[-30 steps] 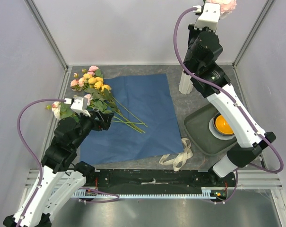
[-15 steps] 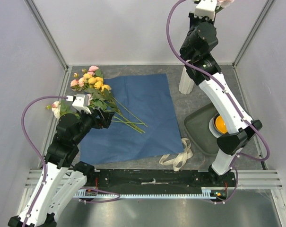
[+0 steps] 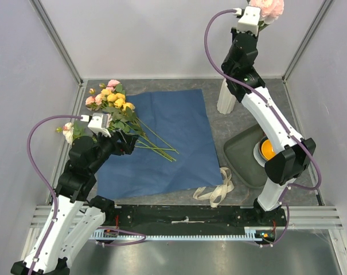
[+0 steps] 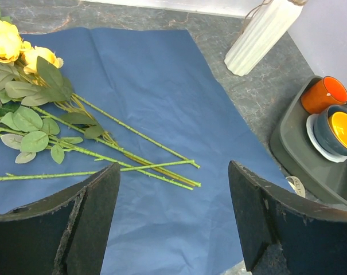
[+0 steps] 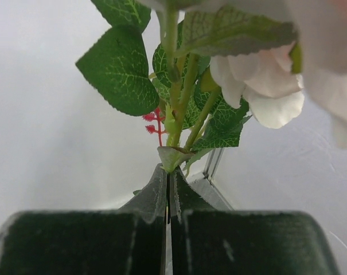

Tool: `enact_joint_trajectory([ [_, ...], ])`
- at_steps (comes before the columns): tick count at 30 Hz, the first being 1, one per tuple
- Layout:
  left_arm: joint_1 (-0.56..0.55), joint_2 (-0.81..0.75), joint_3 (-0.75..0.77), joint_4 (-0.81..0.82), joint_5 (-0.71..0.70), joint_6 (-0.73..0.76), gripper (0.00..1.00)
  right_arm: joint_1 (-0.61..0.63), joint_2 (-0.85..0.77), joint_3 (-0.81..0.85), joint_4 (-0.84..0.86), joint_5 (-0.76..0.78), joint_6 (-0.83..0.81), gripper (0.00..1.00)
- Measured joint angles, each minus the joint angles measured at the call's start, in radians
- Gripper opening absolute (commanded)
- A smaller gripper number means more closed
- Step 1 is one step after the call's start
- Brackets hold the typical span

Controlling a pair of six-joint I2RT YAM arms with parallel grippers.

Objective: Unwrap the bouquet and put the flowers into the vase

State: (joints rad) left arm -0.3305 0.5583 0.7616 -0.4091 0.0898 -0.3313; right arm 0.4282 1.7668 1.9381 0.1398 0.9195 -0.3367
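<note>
The bouquet lies undone: its blue paper (image 3: 167, 137) is spread flat, with pink and yellow flowers (image 3: 111, 102) along its left edge and their green stems (image 4: 133, 150) running across it. My left gripper (image 4: 173, 172) hovers open just near of the stem ends, holding nothing. My right gripper (image 5: 168, 177) is raised high at the back, shut on the stem of a pale pink flower (image 3: 268, 8) with green leaves (image 5: 120, 67). The white ribbed vase (image 3: 226, 97) stands below that arm, right of the paper; its rim is hidden behind the arm.
A dark grey tray (image 3: 237, 156) at the right holds an orange cup (image 4: 324, 94) and a bowl (image 4: 340, 129). The cream ribbon (image 3: 216, 192) lies loose near the paper's front right corner. A stray pale flower (image 3: 68, 130) lies by the left wall.
The right arm has come down a little, keeping the pink flower high. The left gripper has hardly moved.
</note>
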Motion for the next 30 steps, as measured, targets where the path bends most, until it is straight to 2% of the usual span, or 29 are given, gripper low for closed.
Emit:
enact_joint_trajectory([
  [12, 0.011, 0.003, 0.0, 0.001, 0.019, 0.0, 0.82, -0.045, -0.001, -0.269, 0.014, -0.109, 0.183, 0.0],
  [21, 0.015, 0.005, -0.004, 0.007, 0.023, 0.0, 0.82, -0.069, 0.0, -0.316, 0.019, -0.165, 0.237, 0.02],
  [30, 0.018, 0.008, -0.004, 0.008, 0.026, 0.0, 0.82, -0.078, 0.032, -0.338, 0.012, -0.199, 0.265, 0.13],
])
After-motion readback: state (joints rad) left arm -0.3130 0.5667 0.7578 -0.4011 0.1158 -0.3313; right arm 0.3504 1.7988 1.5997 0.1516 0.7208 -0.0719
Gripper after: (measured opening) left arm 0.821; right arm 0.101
